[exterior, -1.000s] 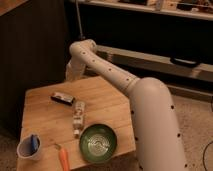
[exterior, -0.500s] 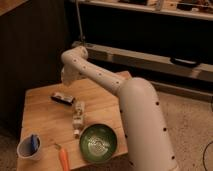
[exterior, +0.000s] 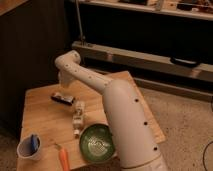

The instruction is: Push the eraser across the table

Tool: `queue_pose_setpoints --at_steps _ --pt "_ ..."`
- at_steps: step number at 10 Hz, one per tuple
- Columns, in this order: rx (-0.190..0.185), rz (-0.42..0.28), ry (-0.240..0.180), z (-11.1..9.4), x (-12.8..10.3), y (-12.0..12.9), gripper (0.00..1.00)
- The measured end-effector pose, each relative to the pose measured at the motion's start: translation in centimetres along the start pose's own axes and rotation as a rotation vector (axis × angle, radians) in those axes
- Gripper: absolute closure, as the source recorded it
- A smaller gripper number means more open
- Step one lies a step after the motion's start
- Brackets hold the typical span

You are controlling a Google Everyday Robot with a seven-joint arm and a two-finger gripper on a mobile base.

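The eraser [exterior: 62, 98], a small dark block with a pale top, lies on the far left part of the light wooden table [exterior: 40, 120]. My white arm reaches from the lower right across the table and bends down at its far end. My gripper [exterior: 63, 84] hangs just behind and above the eraser, shut and holding nothing. It does not touch the eraser.
A clear small bottle [exterior: 78, 116] lies in the middle of the table. A green bowl [exterior: 97, 142] sits at the front, an orange carrot [exterior: 64, 157] at the front edge, and a white cup [exterior: 30, 147] with a blue item at the front left corner. Dark shelving stands behind.
The arm's far end has swung left and lowered over the eraser. The eraser, bottle, bowl and cup lie where they were.
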Motion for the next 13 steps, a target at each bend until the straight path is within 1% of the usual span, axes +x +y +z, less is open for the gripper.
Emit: queue_pose_setpoints --at_steps 2,3,5,9,11,13 --pt "-0.020 -0.022 -0.015 1.5 -0.1 -0.2 1.00" --pt "-0.023 -0.028 -0.019 1.8 -0.1 -0.5 1.00" --pt "-0.037 -0.043 -0.032 3.0 -0.1 -0.7 1.00" --pt "-0.068 -0.074 -0.048 4.7 -0.5 0.0 1.00" --pt "-0.089 -0.099 -0.056 4.8 -1.2 0.8 1.00" --pt "-0.082 -0.099 -0.081 4.2 -3.0 2.0 1.00"
